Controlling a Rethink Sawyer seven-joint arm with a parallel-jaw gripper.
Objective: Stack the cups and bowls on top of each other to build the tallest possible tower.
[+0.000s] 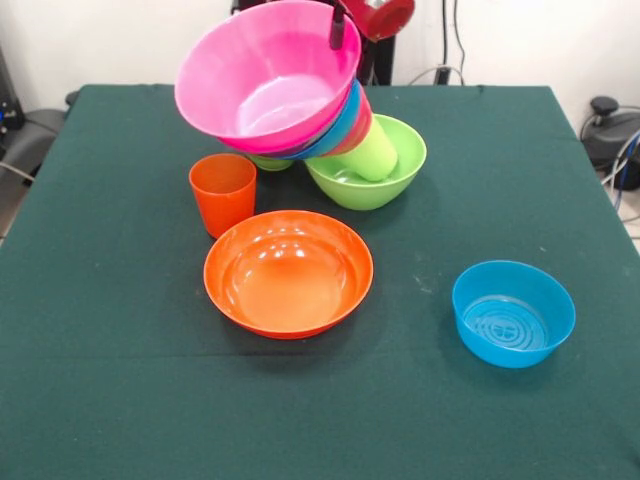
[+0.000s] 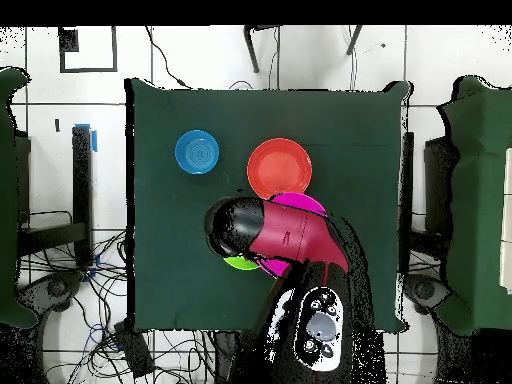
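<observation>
Dark green cloth covers the surface (image 1: 120,380). From the front, the fingers (image 1: 338,25) sit at the upper rim of the pink bowl (image 1: 265,75), one dark finger over that rim; whether they pinch it cannot be told. Below them the pink bowl tips forward atop the tower (image 1: 335,125), whose blue and red bowls lean on the lime cup (image 1: 375,152) inside the green bowl (image 1: 365,185); lower and further off stand the orange cup (image 1: 222,190), the orange bowl (image 1: 288,272) and the blue bowl (image 1: 513,313), all apart. From overhead, the arm (image 2: 290,235) hides the fingers; pink bowl (image 2: 300,203) and green bowl (image 2: 240,263) peek out beside it; orange bowl (image 2: 279,167) and blue bowl (image 2: 197,152) lie beyond.
</observation>
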